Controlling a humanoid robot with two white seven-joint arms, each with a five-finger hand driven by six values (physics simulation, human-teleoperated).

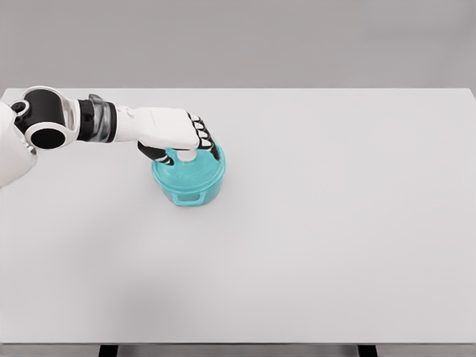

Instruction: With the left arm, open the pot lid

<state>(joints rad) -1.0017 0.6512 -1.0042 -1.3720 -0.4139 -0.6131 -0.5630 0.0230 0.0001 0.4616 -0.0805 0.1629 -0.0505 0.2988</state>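
A teal pot (189, 192) stands on the white table, left of the middle, with a side handle facing the front. Its teal lid (195, 172) rests on top. My left hand (186, 151) reaches in from the left and sits directly over the lid. Its fingers (204, 140) are open over the white knob (187, 155) at the lid's centre, with the thumb below on the near side. The hand hides the back part of the lid. The right arm does not show.
The white table (335, 223) stretches across the whole view, with its front edge at the bottom and a grey wall behind. Two dark table legs (108, 350) peek below the front edge.
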